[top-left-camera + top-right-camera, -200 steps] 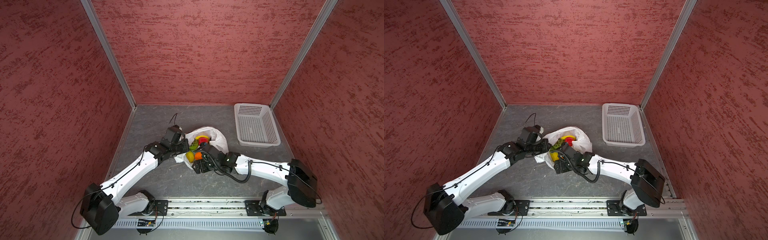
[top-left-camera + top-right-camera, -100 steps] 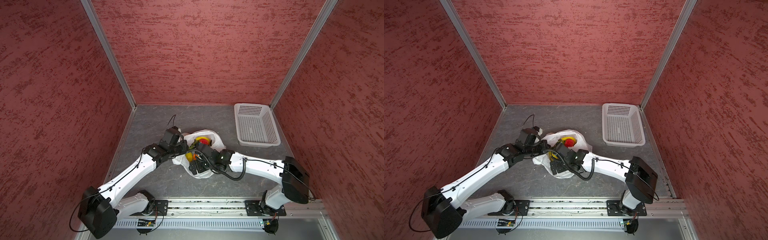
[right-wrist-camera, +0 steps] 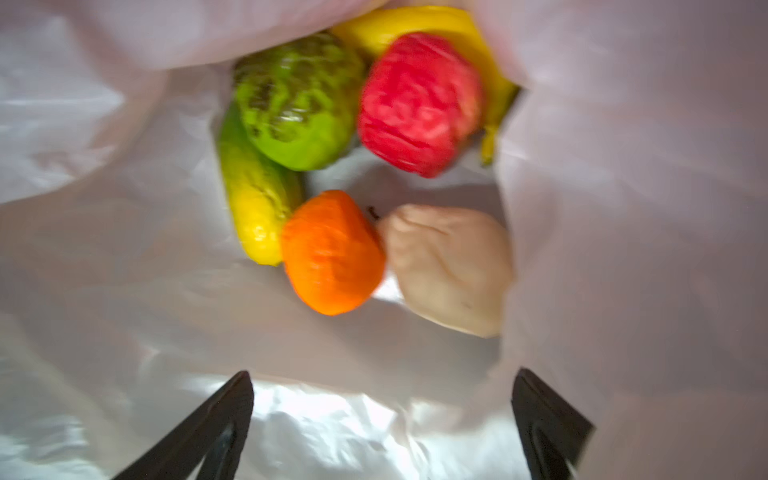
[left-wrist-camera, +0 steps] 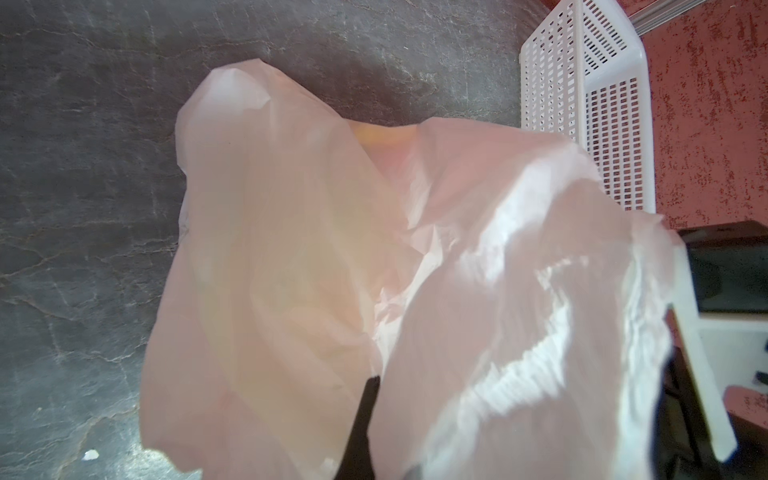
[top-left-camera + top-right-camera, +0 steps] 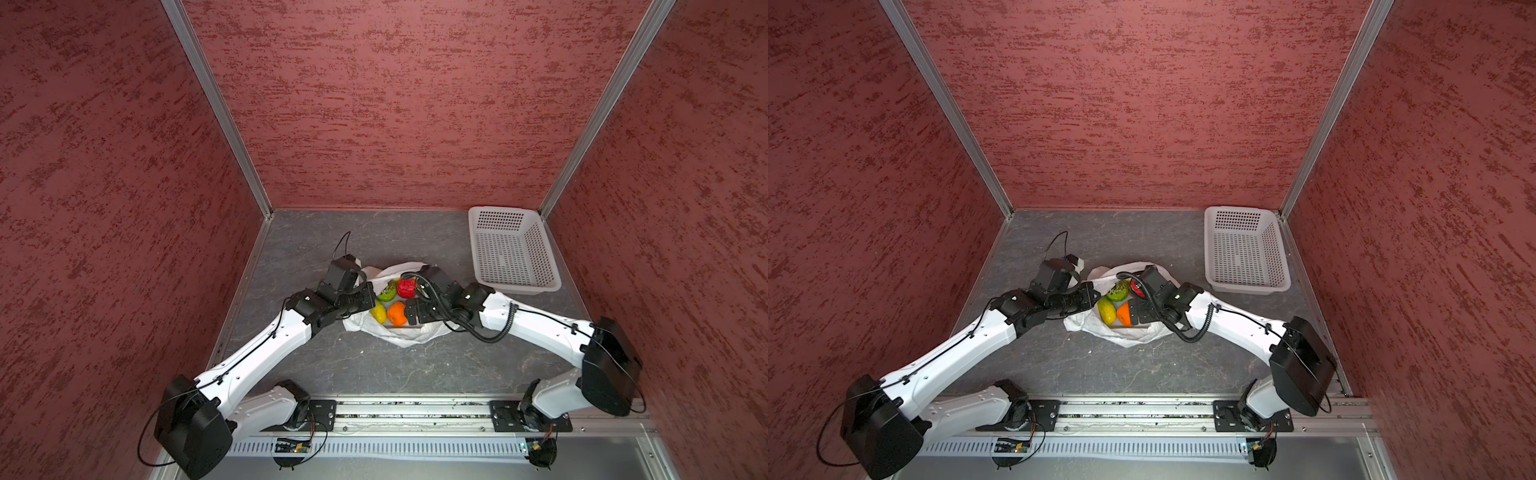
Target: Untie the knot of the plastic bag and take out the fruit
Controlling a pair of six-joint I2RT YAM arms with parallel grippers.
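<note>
Bag [image 5: 400,335] lies open with fruit [image 3: 332,251] inside, left gripper [image 5: 371,300] pinched shut on its rim, right gripper [image 3: 382,372] spread wide over the fruit, holding nothing.

Three rough red plaster walls [image 5: 395,104] enclose a dark grey, veined floor [image 5: 374,365]. Aluminium posts [image 5: 217,108] mark both back corners. A metal rail [image 5: 415,409] runs along the floor's near edge.
</note>
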